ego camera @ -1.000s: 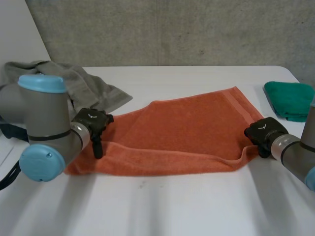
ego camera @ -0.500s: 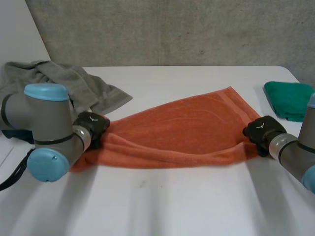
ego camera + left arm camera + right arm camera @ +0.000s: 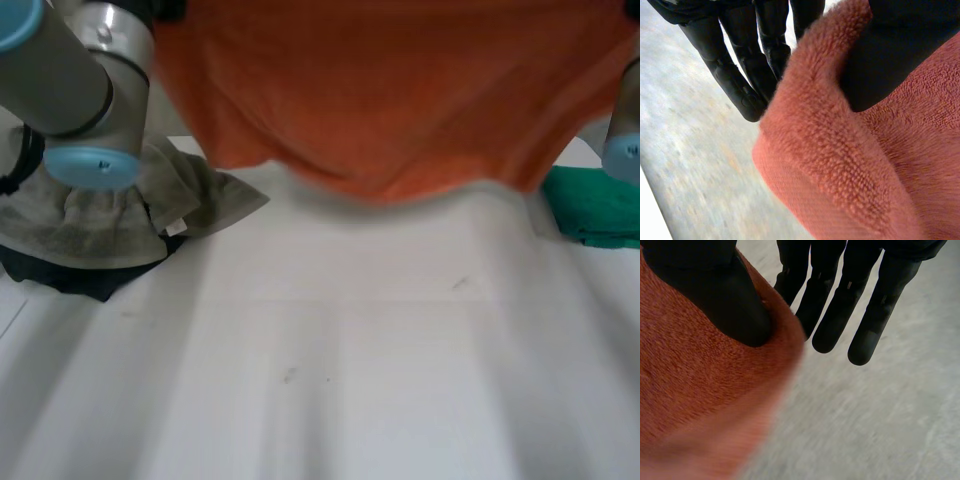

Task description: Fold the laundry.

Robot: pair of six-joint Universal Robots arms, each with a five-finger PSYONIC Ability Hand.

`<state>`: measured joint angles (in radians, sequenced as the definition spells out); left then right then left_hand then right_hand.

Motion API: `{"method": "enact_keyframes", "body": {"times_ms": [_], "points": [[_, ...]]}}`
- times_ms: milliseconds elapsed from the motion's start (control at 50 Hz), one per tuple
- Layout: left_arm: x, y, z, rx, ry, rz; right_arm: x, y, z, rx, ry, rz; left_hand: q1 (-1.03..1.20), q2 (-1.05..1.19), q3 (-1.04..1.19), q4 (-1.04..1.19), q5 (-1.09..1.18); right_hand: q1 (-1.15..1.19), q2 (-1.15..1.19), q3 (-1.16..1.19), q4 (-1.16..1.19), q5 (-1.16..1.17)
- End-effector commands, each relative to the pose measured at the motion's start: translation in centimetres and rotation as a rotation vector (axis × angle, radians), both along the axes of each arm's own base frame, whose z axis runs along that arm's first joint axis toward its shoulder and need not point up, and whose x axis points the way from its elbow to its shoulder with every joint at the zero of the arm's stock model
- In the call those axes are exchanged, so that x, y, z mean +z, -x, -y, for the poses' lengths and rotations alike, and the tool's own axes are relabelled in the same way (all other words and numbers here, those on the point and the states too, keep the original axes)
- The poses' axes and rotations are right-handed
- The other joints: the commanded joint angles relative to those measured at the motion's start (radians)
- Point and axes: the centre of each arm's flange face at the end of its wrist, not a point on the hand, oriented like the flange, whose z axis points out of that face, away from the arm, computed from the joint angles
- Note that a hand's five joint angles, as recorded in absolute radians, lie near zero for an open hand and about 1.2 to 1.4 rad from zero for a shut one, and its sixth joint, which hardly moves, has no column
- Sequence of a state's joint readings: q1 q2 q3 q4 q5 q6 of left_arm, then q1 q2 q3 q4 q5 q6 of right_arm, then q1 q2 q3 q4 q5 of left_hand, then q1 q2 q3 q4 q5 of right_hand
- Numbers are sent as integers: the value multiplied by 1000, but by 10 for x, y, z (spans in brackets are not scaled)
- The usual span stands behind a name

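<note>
An orange towel (image 3: 380, 90) hangs spread in the air above the white table (image 3: 350, 380), its lower edge sagging in the middle. In the left wrist view, my left hand (image 3: 895, 55) pinches a thick rolled edge of the towel (image 3: 850, 170) between its thumb and its straight fingers (image 3: 740, 75). In the right wrist view, my right hand (image 3: 715, 290) holds the towel (image 3: 690, 385) the same way, thumb pressed on the cloth with the fingers (image 3: 840, 305) reaching past its edge. My left arm (image 3: 70, 70) rises at the towel's left side.
A crumpled grey cloth (image 3: 120, 210) lies at the table's left over something dark (image 3: 70, 275). A folded green cloth (image 3: 600, 205) lies at the right edge. Bare table stretches below the hanging towel.
Both hands closed on the towel's ends, dragged its near edge back, then lifted it off the table. It now hangs high between the arms.
</note>
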<state>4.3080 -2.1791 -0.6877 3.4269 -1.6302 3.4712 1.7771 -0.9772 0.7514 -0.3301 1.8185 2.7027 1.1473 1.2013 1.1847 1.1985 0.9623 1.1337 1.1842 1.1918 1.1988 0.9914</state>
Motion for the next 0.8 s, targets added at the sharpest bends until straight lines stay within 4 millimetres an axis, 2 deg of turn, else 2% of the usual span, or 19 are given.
{"method": "enact_keyframes", "body": {"times_ms": [20,80,100,160,180,260,360,440,480,540,560,600,620,680,700,760,800], "points": [[-36,4,3,-30,-78,-48,-39,-14,-7,124,-125,-15,249,195,212,198,259,263,212,204,197,230],[-71,7,4,-26,-171,9,-71,-15,-12,164,-227,-50,249,195,212,198,259,263,212,204,197,230],[-98,8,0,-25,-246,60,-96,-16,-17,198,-303,-80,249,195,212,198,259,263,212,204,197,230],[-137,10,-10,-24,-354,143,-138,-18,-28,249,-437,-128,249,195,212,198,259,263,212,204,197,230],[-160,10,-18,-23,-414,203,-164,-17,-37,270,-521,-159,249,195,212,198,259,263,212,204,197,230],[-201,4,-38,-8,-519,344,-213,-10,-58,294,-678,-241,249,195,212,198,259,263,212,204,197,230],[-220,-7,-53,11,-568,458,-236,3,-75,265,-778,-336,249,195,212,198,259,263,212,204,197,230],[-214,-19,-61,39,-578,511,-229,12,-87,246,-826,-391,249,195,212,198,259,263,212,204,197,230],[-206,-24,-67,41,-585,526,-219,15,-94,243,-841,-411,249,195,212,198,259,263,212,204,197,230],[-187,-32,-87,29,-620,563,-194,24,-109,235,-873,-457,249,195,212,198,259,263,212,204,197,230],[-175,-36,-101,14,-646,585,-180,29,-118,239,-895,-489,249,195,212,198,259,263,212,204,197,230],[-161,-42,-112,5,-664,601,-167,34,-128,246,-929,-536,249,195,212,198,259,263,212,204,197,230],[-147,-47,-127,-10,-685,632,-152,40,-137,248,-962,-586,249,195,212,198,259,263,212,204,197,230],[-125,-56,-148,-15,-709,682,-131,48,-150,258,-1013,-655,249,195,212,198,259,263,212,204,197,230],[-113,-63,-159,-12,-719,717,-115,52,-158,264,-1029,-691,249,195,212,198,259,263,212,204,197,230],[-95,-72,-172,-6,-717,754,-96,56,-168,278,-1055,-713,249,195,212,198,259,263,212,204,197,230],[-73,-74,-175,1,-656,746,-83,56,-172,289,-1065,-698,249,195,212,198,259,263,212,204,197,230]]}}
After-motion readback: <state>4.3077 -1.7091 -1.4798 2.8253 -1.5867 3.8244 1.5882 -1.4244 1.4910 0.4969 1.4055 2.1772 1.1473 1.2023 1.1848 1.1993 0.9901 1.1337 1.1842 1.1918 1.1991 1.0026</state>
